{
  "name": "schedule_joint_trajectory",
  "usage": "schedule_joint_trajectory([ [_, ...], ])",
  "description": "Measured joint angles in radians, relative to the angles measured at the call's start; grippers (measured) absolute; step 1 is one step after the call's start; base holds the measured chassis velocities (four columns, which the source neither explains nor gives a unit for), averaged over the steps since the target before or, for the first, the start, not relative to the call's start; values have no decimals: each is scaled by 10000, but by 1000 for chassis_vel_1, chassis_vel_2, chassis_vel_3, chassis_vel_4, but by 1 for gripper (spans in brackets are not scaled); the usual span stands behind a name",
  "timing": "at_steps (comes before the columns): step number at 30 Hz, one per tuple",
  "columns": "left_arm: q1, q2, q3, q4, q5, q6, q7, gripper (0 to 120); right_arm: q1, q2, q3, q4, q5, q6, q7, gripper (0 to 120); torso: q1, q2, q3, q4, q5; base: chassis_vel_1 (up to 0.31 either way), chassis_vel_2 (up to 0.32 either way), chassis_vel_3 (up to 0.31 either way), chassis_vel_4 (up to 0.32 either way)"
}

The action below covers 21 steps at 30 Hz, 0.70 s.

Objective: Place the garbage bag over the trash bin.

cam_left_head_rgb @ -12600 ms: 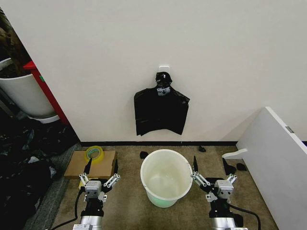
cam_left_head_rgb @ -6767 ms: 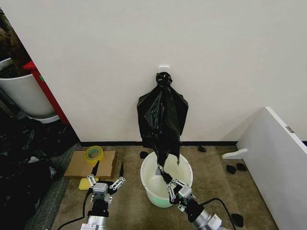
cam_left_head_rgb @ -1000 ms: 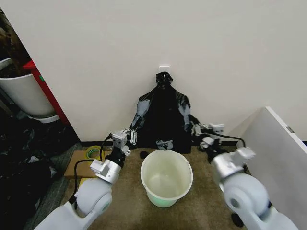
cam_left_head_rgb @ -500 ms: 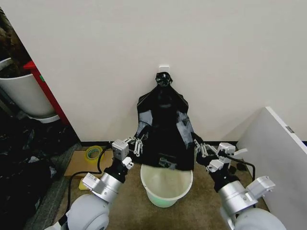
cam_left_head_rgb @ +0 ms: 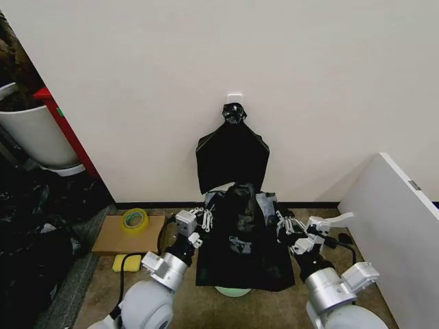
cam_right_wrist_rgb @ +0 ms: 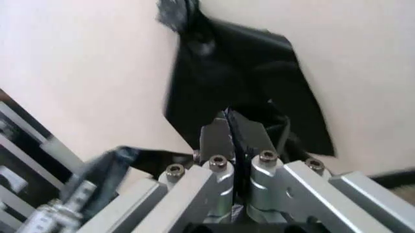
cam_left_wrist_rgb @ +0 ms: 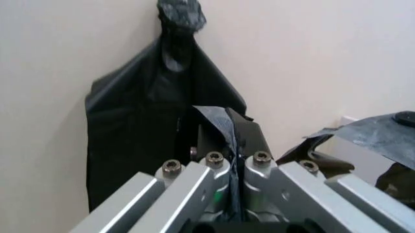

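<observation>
The garbage bag [cam_left_head_rgb: 240,243], glossy and crinkled black, hangs draped over the trash bin, hiding all but its pale green base [cam_left_head_rgb: 233,292]. My left gripper [cam_left_head_rgb: 203,219] is shut on the bag's left edge, and my right gripper [cam_left_head_rgb: 284,223] is shut on its right edge, both well above the bin's rim. In the left wrist view the gripper [cam_left_wrist_rgb: 230,132] pinches a fold of black film. The right wrist view shows the same for the right gripper [cam_right_wrist_rgb: 232,129]. The flat bundle of bags [cam_left_head_rgb: 232,156] stays knotted on the wall hook behind.
A cardboard box [cam_left_head_rgb: 116,236] with a yellow tape roll [cam_left_head_rgb: 135,221] lies left of the bin, with a yellow sponge [cam_left_head_rgb: 123,262] in front of it. A white panel [cam_left_head_rgb: 398,226] stands at the right. A large white tub [cam_left_head_rgb: 34,133] and dark clutter [cam_left_head_rgb: 34,233] fill the left.
Both grippers have come toward me with the bag. The bag has moved from in front of the wall bundle and now covers the bin, whose open mouth no longer shows.
</observation>
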Motion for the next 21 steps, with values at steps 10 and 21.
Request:
schedule_joint_trajectory([
  [10, -1069, -267, -28, 146, -402, -37, -68, 0, 1312, 624, -284, -166, 842, 16, -426, 0, 1, 0, 0, 1, 0, 0, 0, 0, 0],
  [21, -263, -678, 142, 847, 200, -638, 72, 0, 614, 1795, -897, -1280, 916, 883, -706, 0, 0, 0, 0, 2, 0, 0, 0, 0, 0],
])
